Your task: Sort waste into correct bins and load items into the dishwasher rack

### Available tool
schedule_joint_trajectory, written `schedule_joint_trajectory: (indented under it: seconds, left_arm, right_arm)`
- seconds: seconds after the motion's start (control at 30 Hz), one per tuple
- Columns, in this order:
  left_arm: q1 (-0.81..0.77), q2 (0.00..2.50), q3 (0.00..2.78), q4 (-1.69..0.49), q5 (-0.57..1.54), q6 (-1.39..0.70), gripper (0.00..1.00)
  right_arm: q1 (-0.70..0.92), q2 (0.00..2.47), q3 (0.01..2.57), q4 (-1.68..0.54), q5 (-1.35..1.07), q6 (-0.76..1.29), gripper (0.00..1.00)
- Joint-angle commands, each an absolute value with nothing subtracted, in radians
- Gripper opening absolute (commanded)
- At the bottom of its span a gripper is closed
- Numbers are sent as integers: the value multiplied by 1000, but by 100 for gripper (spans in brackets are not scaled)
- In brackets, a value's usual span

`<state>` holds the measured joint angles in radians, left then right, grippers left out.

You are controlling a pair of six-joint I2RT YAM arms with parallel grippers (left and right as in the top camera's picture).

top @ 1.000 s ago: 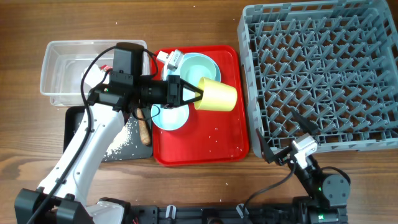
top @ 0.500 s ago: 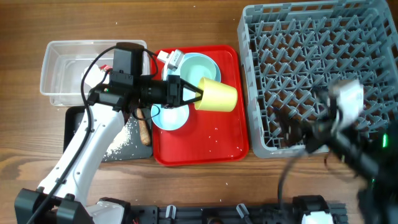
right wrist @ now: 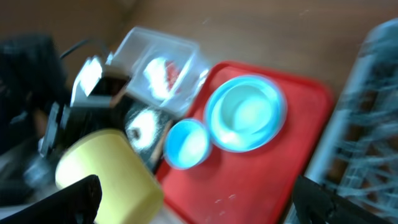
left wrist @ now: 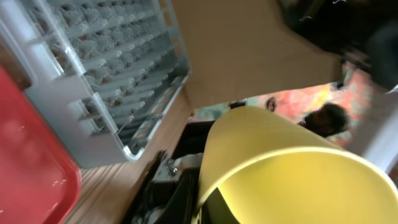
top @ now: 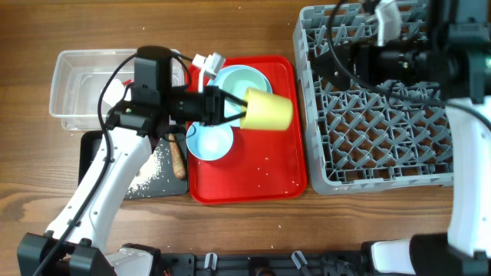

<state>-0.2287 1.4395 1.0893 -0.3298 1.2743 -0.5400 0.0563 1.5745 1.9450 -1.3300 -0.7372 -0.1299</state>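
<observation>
My left gripper (top: 234, 107) is shut on the rim of the small yellow cup (top: 267, 112) and holds it on its side above the red tray (top: 253, 180). In the left wrist view the cup (left wrist: 292, 168) fills the lower right of the frame, with one finger (left wrist: 208, 208) inside its rim. The pale green bowl (top: 244, 80) sits on the light blue plate. The small light blue bowl (top: 209, 142) lies beside them. My right gripper (top: 337, 65) is open and empty over the far left of the grey rack (top: 391, 138). The right wrist view is blurred; it shows the cup (right wrist: 109, 171) and both bowls.
The clear tub (top: 77, 77) stands at the far left, with something red and white (right wrist: 163, 71) inside. The black tray (top: 96, 161) in front of it holds white crumbs (top: 153, 172) and the brown stick (top: 178, 157). A white part of my left wrist is above the red tray's far corner.
My right arm has swung from the table's front right edge up and over the far part of the rack. My left gripper has shifted the yellow cup slightly away from the front.
</observation>
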Motion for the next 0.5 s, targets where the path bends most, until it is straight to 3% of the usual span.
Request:
schedule_joint_trajectory:
  seconds: [0.0, 0.2, 0.27, 0.37, 0.47]
  left_arm:
    - [-198, 1420, 1100, -176, 1354, -769, 4]
    - [-198, 1420, 1100, -33, 1353, -859, 4]
    - [-198, 1420, 1100, -32, 1344, -858, 4]
    - [-198, 1420, 1100, -32, 1308, -858, 4]
    - [-198, 1420, 1100, -10, 1299, -858, 4]
  right_arm:
    - [57, 1622, 1961, -1433, -1000, -354, 100]
    - [57, 1626, 1955, -1571, -1018, -528, 100]
    - [57, 1626, 1955, -1542, -1019, -513, 100]
    - [57, 1626, 1955, -1423, -1021, -326, 100]
    - [58, 1626, 1955, -1414, -1034, -303, 100]
